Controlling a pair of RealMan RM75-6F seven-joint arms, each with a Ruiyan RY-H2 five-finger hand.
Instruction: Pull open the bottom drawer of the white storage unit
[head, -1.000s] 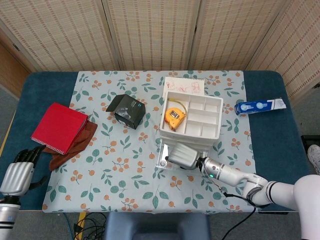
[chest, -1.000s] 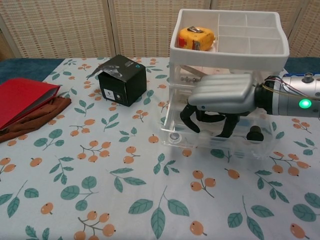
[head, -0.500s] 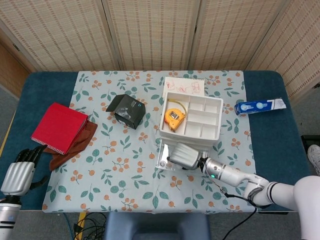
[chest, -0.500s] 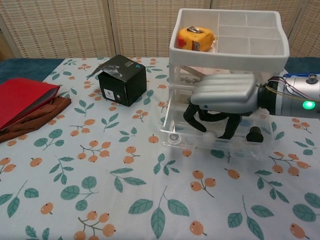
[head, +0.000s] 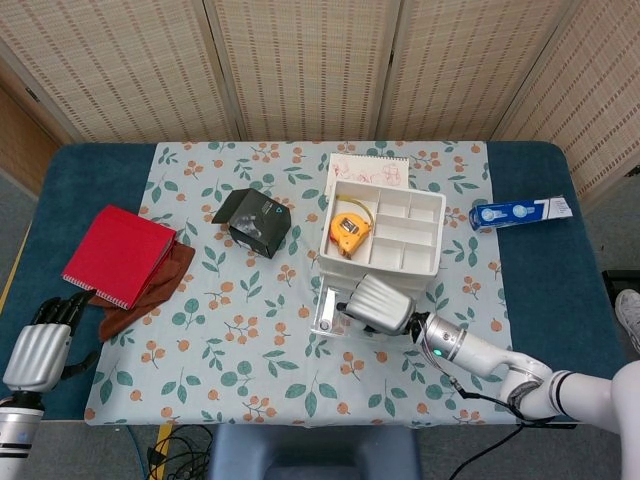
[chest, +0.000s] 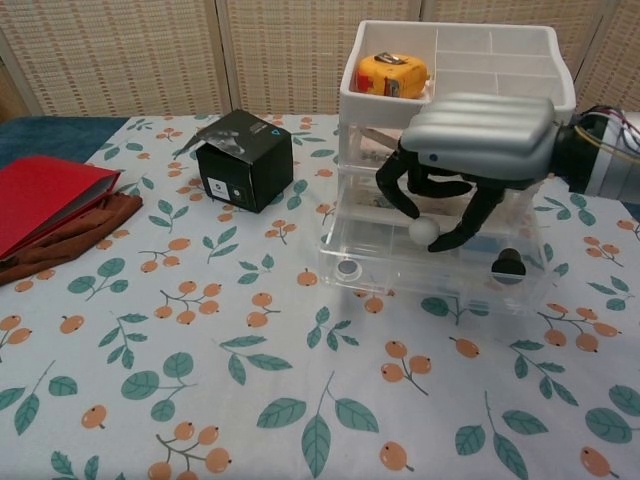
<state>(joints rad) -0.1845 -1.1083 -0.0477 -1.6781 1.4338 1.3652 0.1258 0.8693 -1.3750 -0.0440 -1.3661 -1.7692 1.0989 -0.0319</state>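
From the chest view I see my right hand (chest: 470, 160) raised in front of the white storage unit (chest: 455, 120), fingers (chest: 400, 185) curled downward, holding a small white ball between the fingertips. The bottom drawer (chest: 430, 265) sticks out toward me from the unit's base, clear-walled. A black round piece (chest: 509, 264) sits inside the drawer at its right end.

The head view shows what the chest camera misses: the drawer (head: 335, 312) juts out past the unit's front edge onto the floral cloth (head: 240, 330), and my right hand (head: 378, 305) covers most of it. The yellow tape measure (head: 347, 233) lies in the top tray's left compartment. My left hand (head: 38, 340) hangs off the table's near-left corner, fingers together and slightly bent, apparently empty. A red notebook (head: 118, 255) rests on a brown cloth (head: 150, 295), well apart from the black box (head: 256, 222).
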